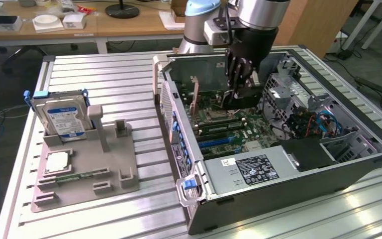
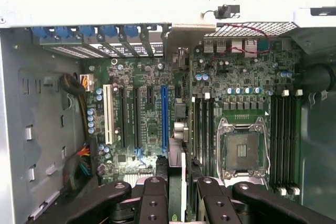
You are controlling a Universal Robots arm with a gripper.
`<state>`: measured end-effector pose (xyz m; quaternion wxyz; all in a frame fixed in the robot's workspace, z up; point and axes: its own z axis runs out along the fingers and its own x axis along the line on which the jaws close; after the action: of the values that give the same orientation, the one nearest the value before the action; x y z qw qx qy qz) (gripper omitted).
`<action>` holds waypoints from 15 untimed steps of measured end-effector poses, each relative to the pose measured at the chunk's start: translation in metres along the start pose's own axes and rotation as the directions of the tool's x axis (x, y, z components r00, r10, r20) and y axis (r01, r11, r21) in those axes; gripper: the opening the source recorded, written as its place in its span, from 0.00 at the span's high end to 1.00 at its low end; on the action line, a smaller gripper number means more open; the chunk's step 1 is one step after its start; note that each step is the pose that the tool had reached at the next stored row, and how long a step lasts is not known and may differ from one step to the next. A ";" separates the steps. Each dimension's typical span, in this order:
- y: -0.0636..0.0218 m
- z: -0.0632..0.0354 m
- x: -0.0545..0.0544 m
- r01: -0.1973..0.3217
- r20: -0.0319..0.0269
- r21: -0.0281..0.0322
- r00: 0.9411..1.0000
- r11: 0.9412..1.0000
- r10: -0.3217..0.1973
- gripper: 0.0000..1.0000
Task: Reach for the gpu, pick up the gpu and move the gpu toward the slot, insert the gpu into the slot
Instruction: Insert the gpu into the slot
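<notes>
Over the open computer case (image 1: 350, 164), my gripper (image 1: 238, 92) points down into it, shut on the gpu (image 1: 238, 101), a thin dark card hanging just above the motherboard. In the wrist view the gpu (image 2: 178, 161) appears edge-on between the black fingers (image 2: 155, 198), running away from the gripper (image 2: 177, 195). The long blue slot (image 2: 164, 119) lies right beside the card's edge and parallel to it. I cannot tell whether the card touches the board. From outside, the blue slot (image 1: 218, 143) sits nearer the camera than the card.
A grey fixture (image 1: 105, 174) on the slatted metal table holds a blue-labelled hard drive (image 1: 61, 117) and a square processor chip (image 1: 58, 162). Inside the case are the processor socket (image 2: 242, 150), empty memory slots (image 2: 283, 140), a labelled power supply (image 1: 257, 169) and cables (image 1: 310, 124).
</notes>
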<state>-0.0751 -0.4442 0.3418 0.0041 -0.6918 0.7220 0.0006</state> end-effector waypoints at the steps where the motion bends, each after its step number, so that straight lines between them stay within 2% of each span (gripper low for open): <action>1: 0.0001 0.0007 0.000 0.000 0.000 0.000 1.000 1.000 0.000 0.74; 15: 0.0011 0.0140 0.005 0.000 0.000 0.000 1.000 1.000 0.000 0.74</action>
<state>-0.0763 -0.4495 0.3277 0.0041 -0.6919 0.7220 0.0006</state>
